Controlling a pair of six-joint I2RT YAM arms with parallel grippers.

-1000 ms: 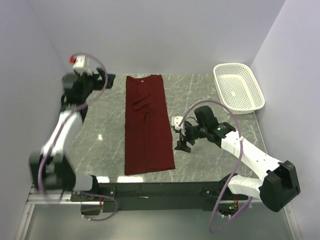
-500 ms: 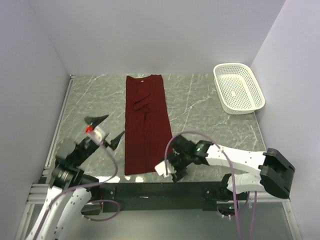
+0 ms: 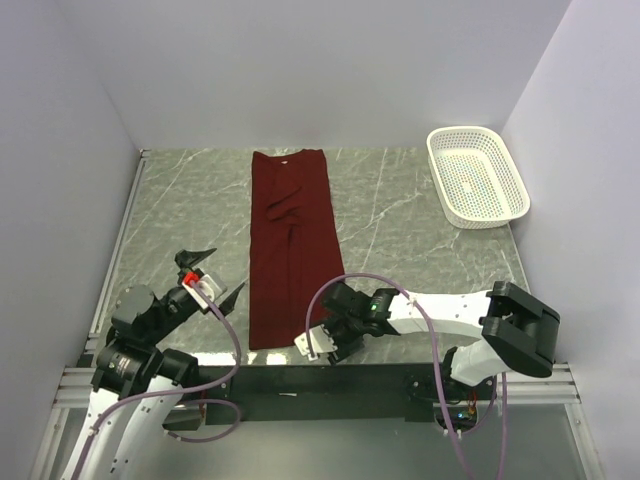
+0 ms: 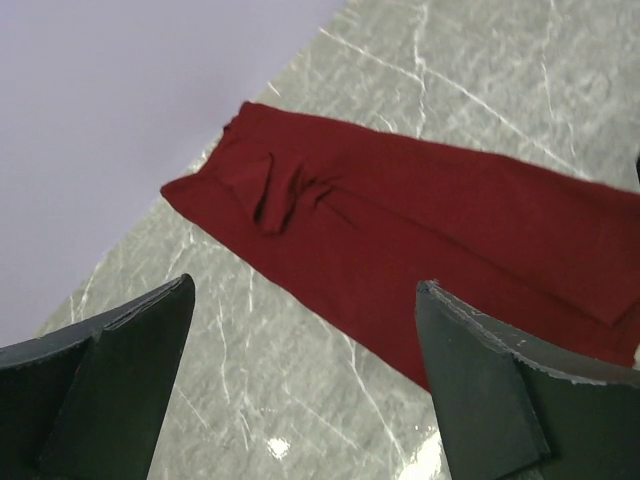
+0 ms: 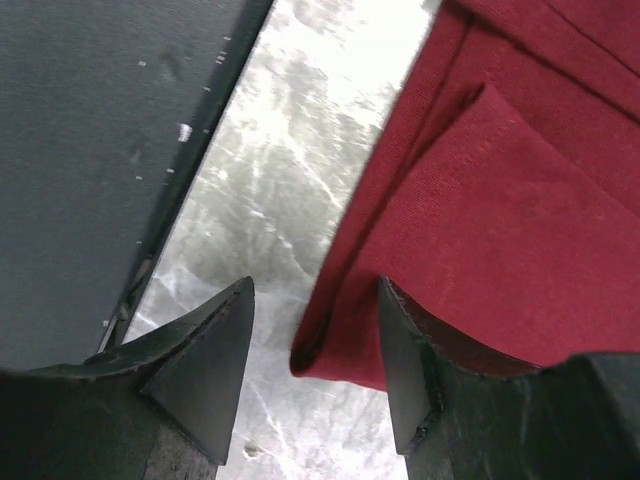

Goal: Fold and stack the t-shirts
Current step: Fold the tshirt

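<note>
The dark red t-shirt (image 3: 293, 250) lies flat on the marble table as a long narrow strip, collar end at the far side. My right gripper (image 3: 328, 345) is down at the shirt's near right corner. In the right wrist view its jaws (image 5: 315, 290) are partly open and straddle the folded corner of the t-shirt (image 5: 480, 200), with a gap only on the left. My left gripper (image 3: 218, 272) hovers left of the shirt's near half, wide open and holding nothing. From the left wrist the gripper (image 4: 305, 290) frames bare marble, and the t-shirt (image 4: 400, 230) stretches beyond.
A white perforated basket (image 3: 478, 175) stands at the far right corner. The dark front rail (image 3: 300, 380) runs along the near table edge, close beside the right gripper, and shows as a dark slab (image 5: 100, 150) in the right wrist view.
My left arm swung from the far left corner back to the near left. My right gripper moved from the shirt's right side to its near right corner, and its jaws narrowed.
</note>
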